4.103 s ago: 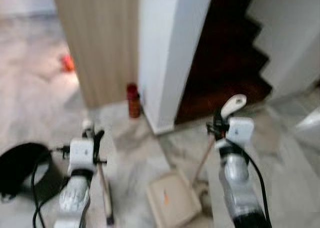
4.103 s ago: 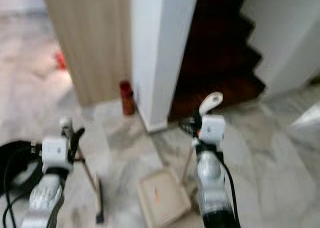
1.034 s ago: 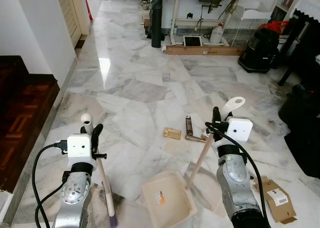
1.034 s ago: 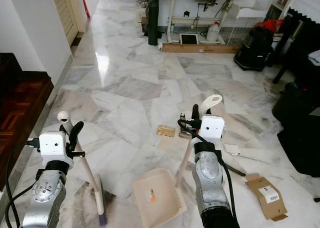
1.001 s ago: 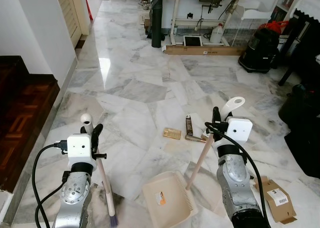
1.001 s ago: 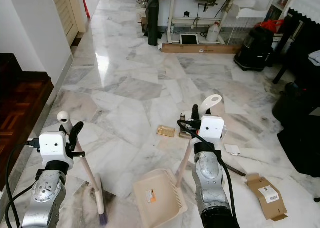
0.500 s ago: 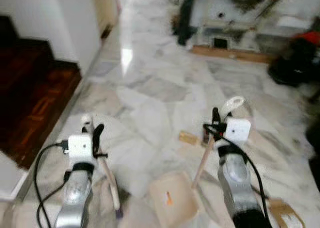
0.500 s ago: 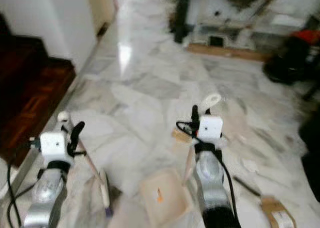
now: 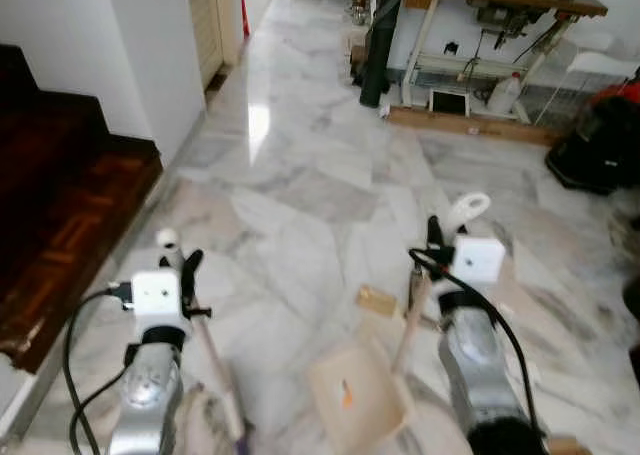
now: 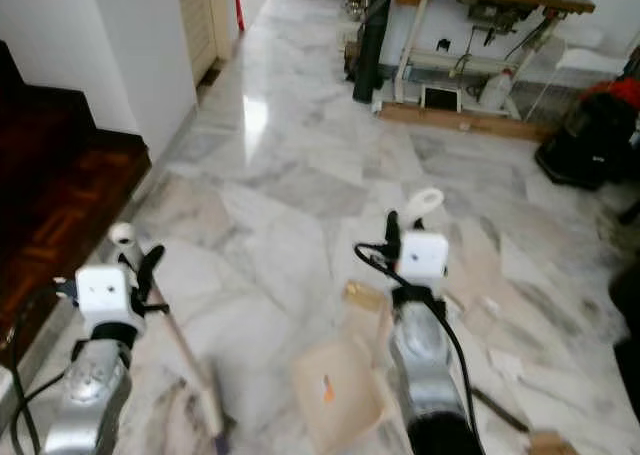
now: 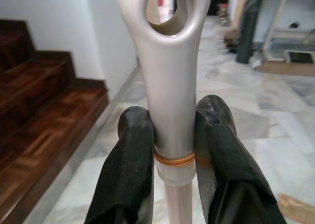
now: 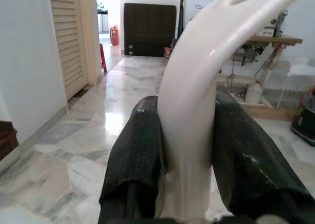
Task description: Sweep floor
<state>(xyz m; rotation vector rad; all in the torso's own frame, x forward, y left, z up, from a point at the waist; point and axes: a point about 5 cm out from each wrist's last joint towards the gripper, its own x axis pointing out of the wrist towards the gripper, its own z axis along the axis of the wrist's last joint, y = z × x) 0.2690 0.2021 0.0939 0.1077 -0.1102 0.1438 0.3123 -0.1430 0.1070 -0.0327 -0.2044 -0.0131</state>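
My left gripper (image 9: 180, 267) is shut on the broom handle (image 11: 170, 86), a pale stick with a grey looped top. The stick (image 9: 218, 367) slants down to the marble floor at the lower left. My right gripper (image 9: 436, 237) is shut on the white handle (image 12: 197, 86) of the beige dustpan (image 9: 355, 395), which rests on the floor between the two arms. A small tan piece of litter (image 9: 377, 300) lies on the floor just beyond the dustpan, and white scraps (image 10: 482, 310) lie to the right.
Dark wooden stairs (image 9: 60, 205) and a white wall (image 9: 140, 45) stand on the left. A work table (image 9: 480, 15) with clutter and a black vacuum cleaner (image 9: 590, 150) are at the far side. Open marble floor (image 9: 300, 175) stretches ahead.
The camera has swung, so the stairs fill more of the left side and the far table sits farther right. Both grippers keep the same hold on broom and dustpan.
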